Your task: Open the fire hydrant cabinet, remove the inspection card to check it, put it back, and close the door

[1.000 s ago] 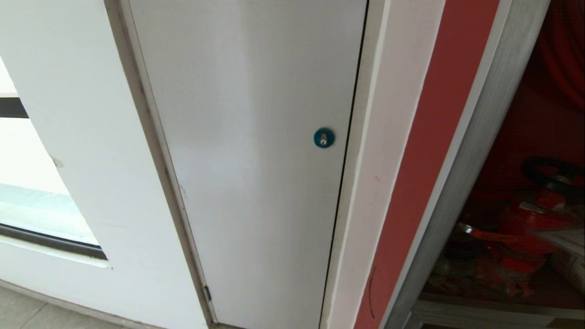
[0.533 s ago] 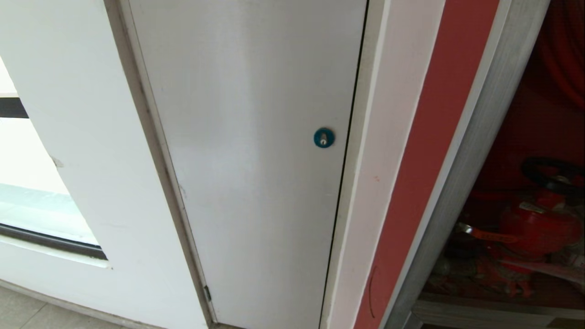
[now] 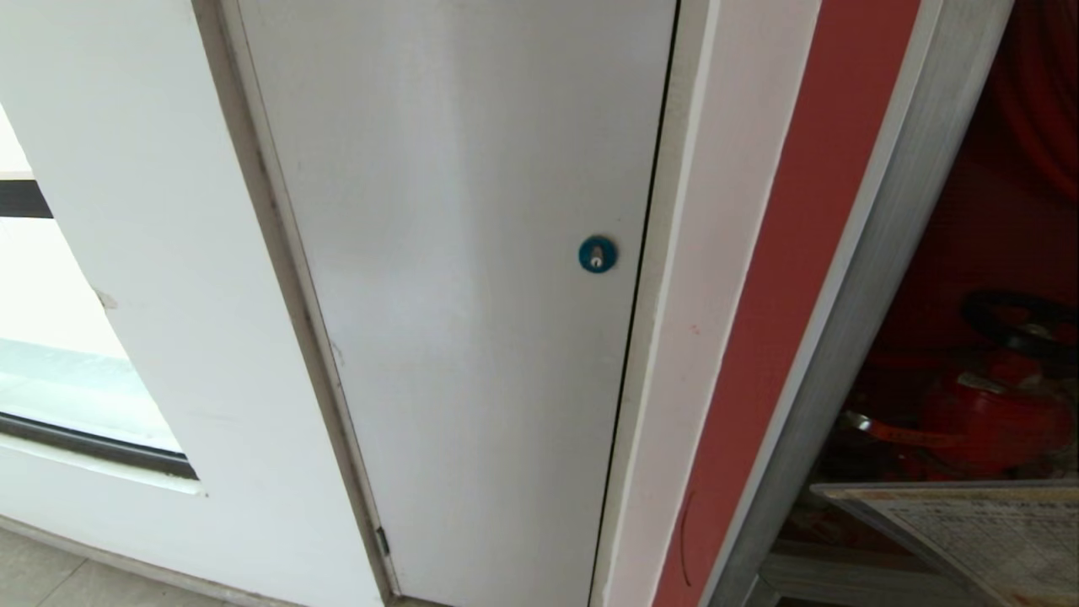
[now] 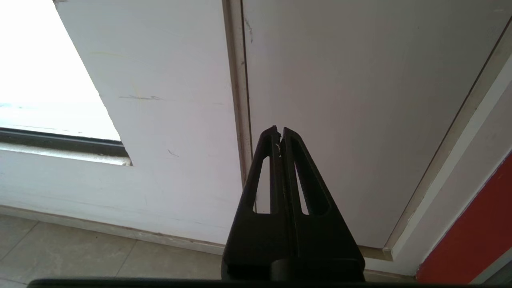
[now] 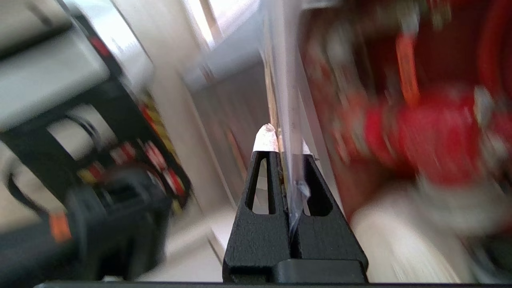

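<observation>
The fire hydrant cabinet (image 3: 851,320) stands open at the right of the head view, with a brushed silver frame and a red inside. The inspection card (image 3: 982,535), a white printed grid sheet, lies nearly flat at the lower right corner in front of the opening. In the right wrist view my right gripper (image 5: 283,145) is shut on the card's clear sleeve (image 5: 290,120), which shows edge-on between the fingers. My left gripper (image 4: 279,132) is shut and empty, hanging low before the white wall. The cabinet's door cannot be made out in any view.
A plain grey-white door with a round blue lock (image 3: 597,254) fills the middle of the head view. A window (image 3: 59,354) is at the left. Inside the cabinet sit a red valve (image 3: 995,421) and a black handwheel (image 3: 1020,316). Floor tiles (image 4: 80,248) lie below.
The card, only a thin sliver at the right edge before, has swung into the head view's lower right corner with its printed face up. The right wrist has turned. The left arm stayed still.
</observation>
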Robot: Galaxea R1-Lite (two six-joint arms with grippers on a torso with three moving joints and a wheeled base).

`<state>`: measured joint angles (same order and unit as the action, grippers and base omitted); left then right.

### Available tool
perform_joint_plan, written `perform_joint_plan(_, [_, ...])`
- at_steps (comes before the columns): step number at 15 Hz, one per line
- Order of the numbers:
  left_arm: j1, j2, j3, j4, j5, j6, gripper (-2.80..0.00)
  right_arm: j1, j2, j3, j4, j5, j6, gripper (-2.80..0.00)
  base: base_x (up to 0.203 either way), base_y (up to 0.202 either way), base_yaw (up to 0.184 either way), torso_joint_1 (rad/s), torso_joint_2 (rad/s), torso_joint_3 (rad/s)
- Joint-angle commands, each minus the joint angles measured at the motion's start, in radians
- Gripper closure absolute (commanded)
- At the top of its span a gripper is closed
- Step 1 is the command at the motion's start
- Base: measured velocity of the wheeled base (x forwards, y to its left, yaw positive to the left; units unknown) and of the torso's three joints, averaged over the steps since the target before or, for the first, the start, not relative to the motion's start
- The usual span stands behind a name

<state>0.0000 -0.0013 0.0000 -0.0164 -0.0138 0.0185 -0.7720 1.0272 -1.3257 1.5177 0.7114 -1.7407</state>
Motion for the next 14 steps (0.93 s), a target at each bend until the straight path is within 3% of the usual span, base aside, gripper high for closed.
perform_joint_plan(1, [0.0,0.001,0.006,0.0,0.0,0.0,0.0,0.069,0.065,-0.001,0.012,0.063,0.042,0.0,0.0,0.0,0.0,0.0,0.0,0.0])
perform_joint_plan(4, [0.0,0.001,0.006,0.0,0.0,0.0,0.0,0.238,0.118,-0.005,0.012,0.175,0.229,0.0,0.0,0.0,0.0,0.0,0.0,0.0])
perform_joint_plan(5, [0.0,0.001,0.006,0.0,0.0,0.0,0.0,0.258,0.146,-0.006,0.012,0.224,0.254,0.0,0.0,0.0,0.0,0.0,0.0,0.0])
perform_joint_plan(7, [0.0,0.001,0.006,0.0,0.0,0.0,0.0,0.277,0.208,-0.006,0.012,0.257,0.266,0.0,0.0,0.0,0.0,0.0,0.0,0.0])
perform_joint_plan(14, [0.0,0.001,0.006,0.0,0.0,0.0,0.0,0.271,0.257,-0.006,0.012,0.261,0.269,0.0,0.0,0.0,0.0,0.0,0.0,0.0])
